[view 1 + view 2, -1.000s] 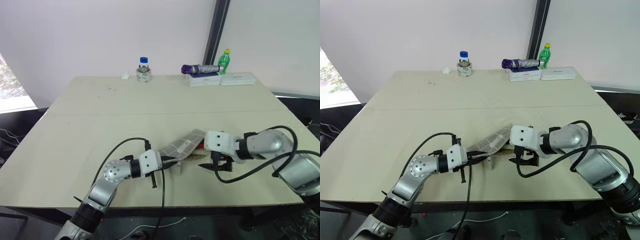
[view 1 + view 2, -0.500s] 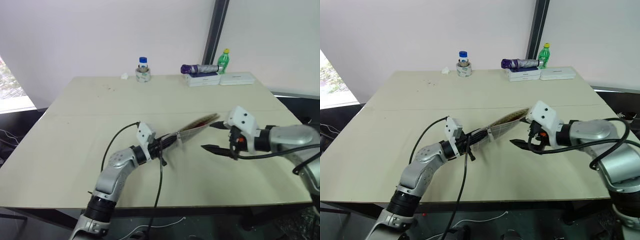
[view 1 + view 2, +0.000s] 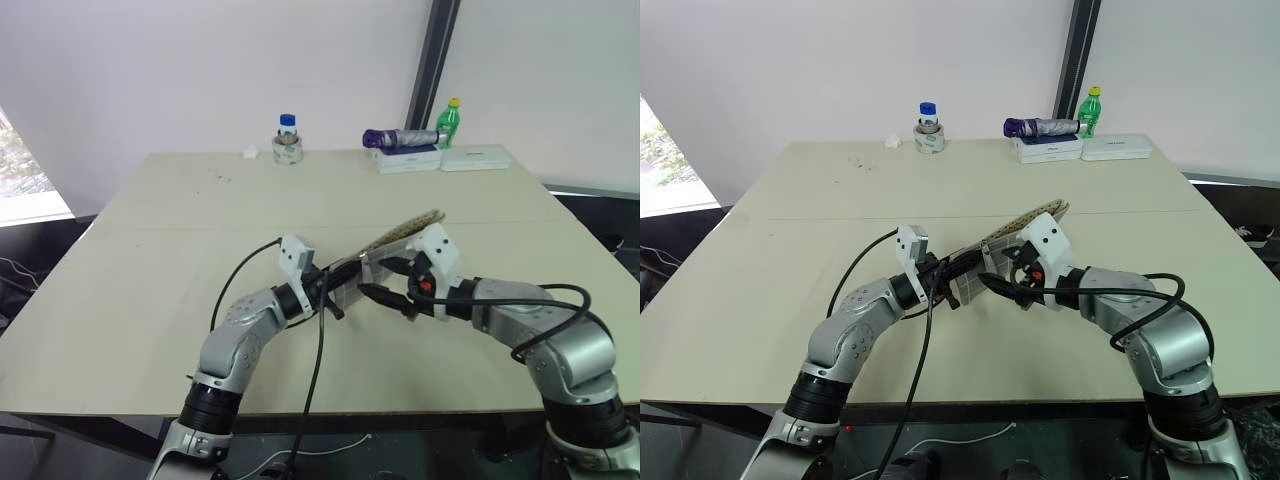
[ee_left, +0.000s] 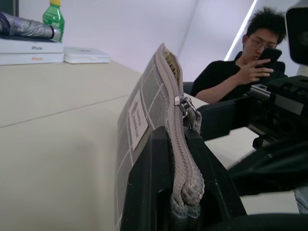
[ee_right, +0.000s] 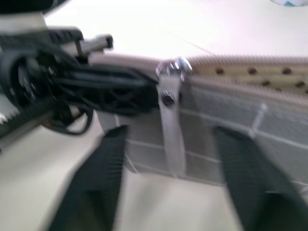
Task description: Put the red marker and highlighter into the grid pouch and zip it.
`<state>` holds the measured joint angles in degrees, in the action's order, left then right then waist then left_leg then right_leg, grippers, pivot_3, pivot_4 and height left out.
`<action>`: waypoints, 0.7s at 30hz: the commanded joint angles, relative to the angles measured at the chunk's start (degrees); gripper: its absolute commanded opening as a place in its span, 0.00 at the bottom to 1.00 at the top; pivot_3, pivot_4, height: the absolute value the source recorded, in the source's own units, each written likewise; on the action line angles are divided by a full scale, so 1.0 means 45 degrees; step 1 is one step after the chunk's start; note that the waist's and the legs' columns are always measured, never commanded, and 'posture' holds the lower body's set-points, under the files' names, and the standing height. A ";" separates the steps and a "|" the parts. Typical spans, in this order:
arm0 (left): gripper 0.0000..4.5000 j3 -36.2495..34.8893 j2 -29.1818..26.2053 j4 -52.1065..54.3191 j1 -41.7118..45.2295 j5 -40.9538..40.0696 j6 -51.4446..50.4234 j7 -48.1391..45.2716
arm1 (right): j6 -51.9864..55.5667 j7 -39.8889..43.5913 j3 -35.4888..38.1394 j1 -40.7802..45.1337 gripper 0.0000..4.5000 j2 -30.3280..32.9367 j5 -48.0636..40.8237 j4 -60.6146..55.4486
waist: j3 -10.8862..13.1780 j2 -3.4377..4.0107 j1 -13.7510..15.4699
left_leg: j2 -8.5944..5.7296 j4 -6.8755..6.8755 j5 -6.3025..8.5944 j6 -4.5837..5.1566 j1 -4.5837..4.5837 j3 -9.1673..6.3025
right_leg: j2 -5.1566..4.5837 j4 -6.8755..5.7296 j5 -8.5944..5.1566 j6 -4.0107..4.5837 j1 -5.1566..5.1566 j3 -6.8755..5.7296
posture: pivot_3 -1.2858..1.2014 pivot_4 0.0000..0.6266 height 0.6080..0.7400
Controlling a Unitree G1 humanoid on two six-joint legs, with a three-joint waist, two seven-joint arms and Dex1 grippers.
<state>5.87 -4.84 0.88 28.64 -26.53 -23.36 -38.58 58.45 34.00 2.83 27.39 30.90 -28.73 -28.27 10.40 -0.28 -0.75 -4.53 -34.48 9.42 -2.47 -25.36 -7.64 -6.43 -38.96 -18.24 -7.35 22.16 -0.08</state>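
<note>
Grid pouch held off the table at frame centre, left gripper clamped on its zipper end. Right gripper fingers spread either side of the pale zip pull, not touching. Left wrist view adds a seated person with a phone.

Grid pouch lifted off table; right pincer moved in, straddling zip pull.

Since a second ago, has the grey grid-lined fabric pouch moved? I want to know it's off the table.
Yes. The grid pouch rose off the table, its far end now nearer the tabletop seam line, shut in the left gripper.
</note>
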 commanded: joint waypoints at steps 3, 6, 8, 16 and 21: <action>0.00 -0.0165 -0.0040 0.0725 0.0057 -0.0215 0.0093 0.0040 | 0.0050 -0.0346 0.0176 0.0323 0.00 -0.0062 -0.0369 -0.0089 | 0.0000 0.0000 0.0007 | -0.0001 -0.0001 0.0000 0.0000 0.0000 0.0000 | 0.0000 0.0000 0.0000 0.0000 -0.0001 0.0000 | 0.52 0.24 0.97; 0.00 -0.0211 -0.0146 0.0794 -0.0058 -0.0155 0.0164 0.0087 | 0.0075 -0.0381 0.0265 0.0377 0.00 0.0057 -0.0527 -0.0037 | 0.0000 0.0000 -0.0001 | -0.0001 0.0001 0.0000 0.0000 0.0000 0.0001 | 0.0000 0.0000 0.0000 0.0000 0.0001 0.0000 | 0.52 0.24 0.97; 0.00 -0.0150 -0.0301 0.0783 -0.0119 0.0044 0.0399 0.0035 | 0.0024 -0.0290 0.0367 0.0355 0.00 0.0302 -0.0577 -0.0067 | 0.0000 0.0000 -0.0012 | -0.0001 0.0003 0.0000 0.0000 0.0000 0.0001 | 0.0000 0.0000 0.0000 0.0000 0.0001 0.0001 | 0.52 0.24 0.97; 0.00 0.0036 -0.2258 -0.0181 -0.0069 0.1845 0.2931 -0.1149 | -0.1073 0.0699 0.1891 0.0763 0.00 0.3527 0.0085 0.1077 | 0.0000 0.0000 0.0022 | -0.0002 0.0004 0.0000 0.0001 0.0000 0.0010 | -0.0002 0.0001 0.0000 0.0001 0.0001 0.0001 | 0.52 0.24 0.97; 0.00 0.0049 -0.3263 -0.0594 -0.0169 0.2122 0.3694 -0.1896 | -0.1764 0.0320 0.2115 0.1296 0.00 0.4762 0.0998 0.3078 | 0.0000 0.0000 -0.0004 | -0.0001 0.0013 0.0002 0.0003 0.0001 0.0017 | -0.0004 0.0005 -0.0002 0.0003 0.0006 0.0003 | 0.52 0.24 0.97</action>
<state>7.16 -18.36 -2.18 27.83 -17.71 -8.18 -46.15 52.54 36.92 9.67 31.57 50.98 -26.58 -16.09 10.40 -0.28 -0.77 -4.53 -34.40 9.43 -2.45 -25.36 -7.55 -6.45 -38.94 -18.25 -7.33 22.20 -0.06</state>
